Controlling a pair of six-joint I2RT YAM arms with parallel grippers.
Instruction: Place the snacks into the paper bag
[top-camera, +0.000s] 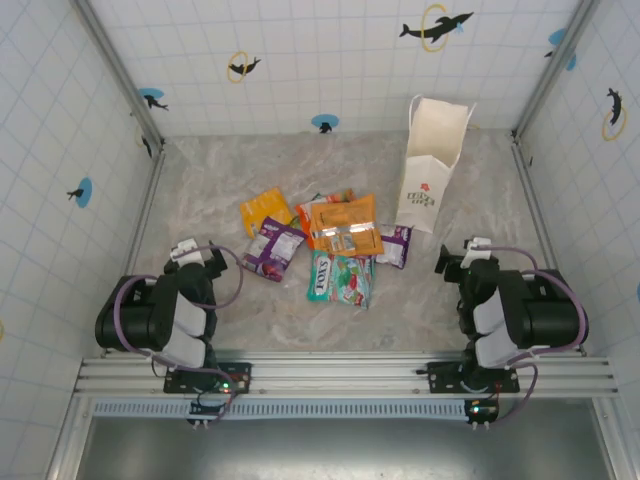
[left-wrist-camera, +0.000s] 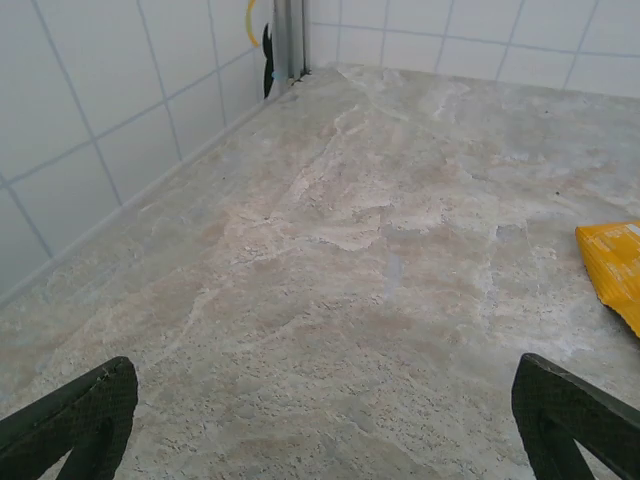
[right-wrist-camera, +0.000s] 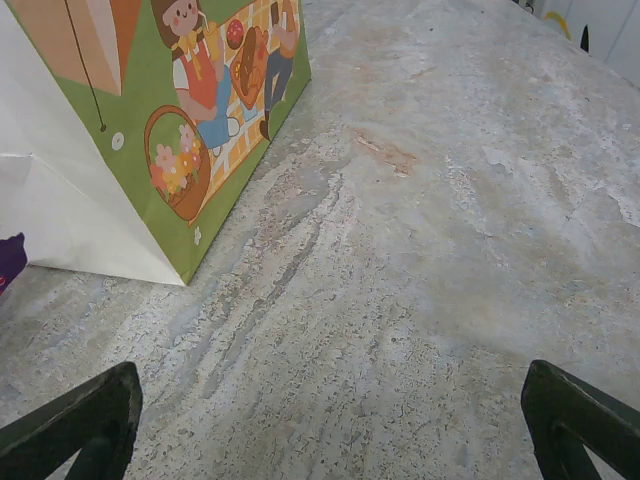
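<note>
Snacks (top-camera: 325, 245) are lying heaped on the bench (top-camera: 215, 185) in the top view, the paper bag (top-camera: 432, 165) standing just beyond them to the right. Left wrist: the left jaws are gaping empty over bare bench, a yellow-orange packet (left-wrist-camera: 612, 268) showing at right. Right wrist: the right jaws are gaping empty too (the bag's picture side is standing close); a glossy packet catching the rim could be tipping this light bag.
</note>
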